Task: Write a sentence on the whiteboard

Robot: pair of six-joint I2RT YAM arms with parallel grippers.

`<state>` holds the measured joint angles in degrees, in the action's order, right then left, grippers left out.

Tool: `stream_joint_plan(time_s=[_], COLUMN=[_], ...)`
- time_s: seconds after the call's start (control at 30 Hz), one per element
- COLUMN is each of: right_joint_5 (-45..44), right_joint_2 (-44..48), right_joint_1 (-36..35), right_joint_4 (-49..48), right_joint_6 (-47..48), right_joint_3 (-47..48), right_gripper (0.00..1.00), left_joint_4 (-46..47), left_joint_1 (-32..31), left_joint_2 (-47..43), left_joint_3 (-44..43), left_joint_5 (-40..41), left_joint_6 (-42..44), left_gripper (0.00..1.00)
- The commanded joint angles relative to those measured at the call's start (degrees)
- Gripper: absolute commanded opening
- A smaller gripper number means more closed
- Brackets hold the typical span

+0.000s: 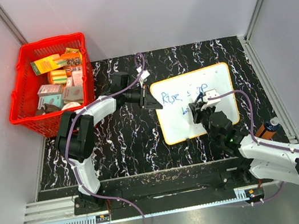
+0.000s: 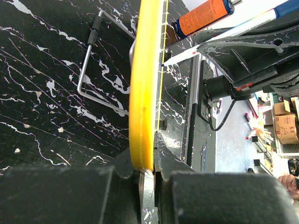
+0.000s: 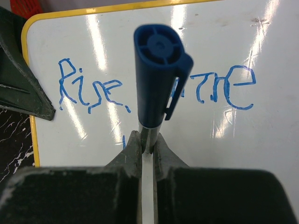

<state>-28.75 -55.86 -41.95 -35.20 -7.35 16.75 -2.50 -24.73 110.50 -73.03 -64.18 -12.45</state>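
The whiteboard (image 1: 219,82) lies on the right half of the black marbled surface (image 1: 121,146), slightly skewed, its yellow rim (image 2: 142,93) nearer the right edge than the left. The left jaws are pinching the rim at the board's left side. The right jaws, over the board's middle, are pressed on a blue marker (image 3: 159,70). Its clipped cap end points toward the wrist camera and its tip is hidden. The sentence (image 3: 88,91) is in blue: "Rise", then a word partly covered by the marker, and the start of a second line below. A red basket (image 1: 21,108) of boxes stands at the far left corner. An orange-labelled cylinder (image 1: 265,129) lies near the right edge.
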Motion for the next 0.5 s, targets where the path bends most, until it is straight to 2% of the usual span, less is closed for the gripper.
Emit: stream_joint_plan(time_s=[0.0, 0.47], right_joint_5=[1.59, 0.19], right_joint_2=[1.36, 1.63], right_joint_1=[0.21, 0.21], right_joint_4=[1.19, 1.19], right_joint_6=[-1.35, -0.91], right_joint_3=[-0.32, -0.23], right_gripper=[0.00, 0.00], left_joint_4=[-3.47, -3.47], left_joint_1=[-2.78, -2.69], left_joint_2=[2.62, 2.53], left_joint_3=[1.93, 2.11], left_joint_5=[7.93, 7.93], left_joint_6=[12.10, 12.10], left_gripper=[0.00, 0.00])
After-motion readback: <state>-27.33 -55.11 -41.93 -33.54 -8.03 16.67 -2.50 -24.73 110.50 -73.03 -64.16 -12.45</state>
